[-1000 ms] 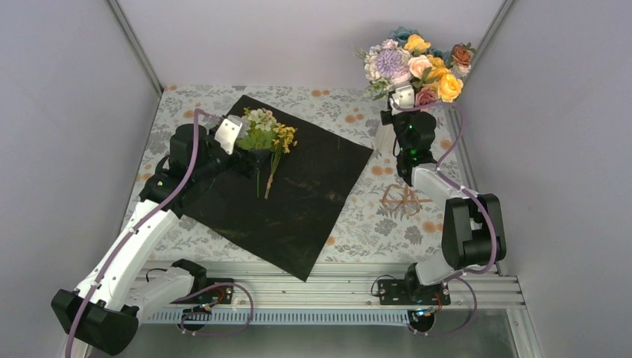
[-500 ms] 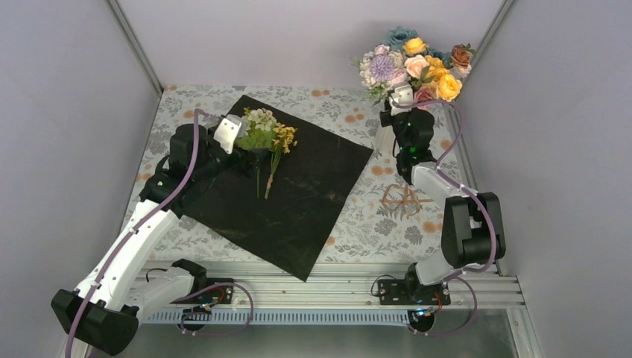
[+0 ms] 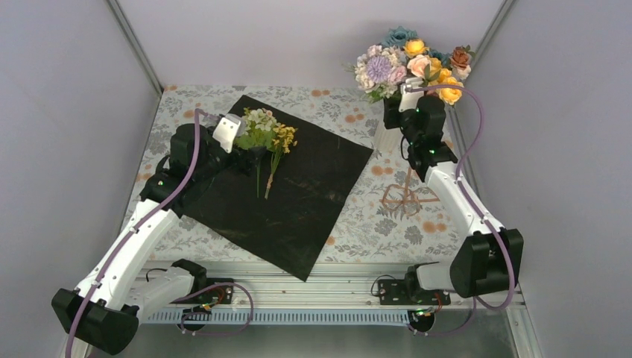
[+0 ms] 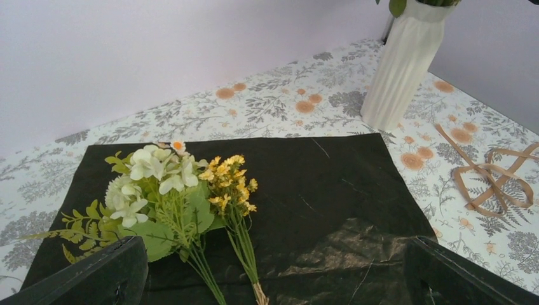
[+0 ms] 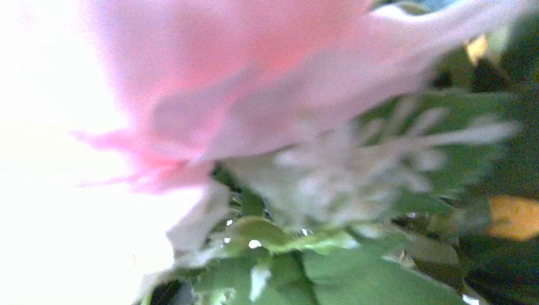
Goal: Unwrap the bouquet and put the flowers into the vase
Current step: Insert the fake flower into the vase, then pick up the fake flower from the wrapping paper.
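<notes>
White vase [image 4: 402, 70] holds the mixed flowers [image 3: 387, 67]; right claw [image 3: 406, 91] just beside its rim, grip unclear; left claw [image 4: 273, 274], well left, gapes wide.

Text on the vase [image 4: 402, 67]: none you can read, only plain white ribs.
Text on the black sheet [image 3: 298, 186]: none you can read.
Text on the tablecloth [image 3: 358, 224]: none, only a printed flower pattern.
Marks on the left arm [image 3: 138, 242] and right arm [image 3: 456, 195]: nothing you can read.

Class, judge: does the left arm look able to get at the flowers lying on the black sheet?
Probably yes: the left gripper hovers open high above the flowers on the black sheet, with nothing in between.
</notes>
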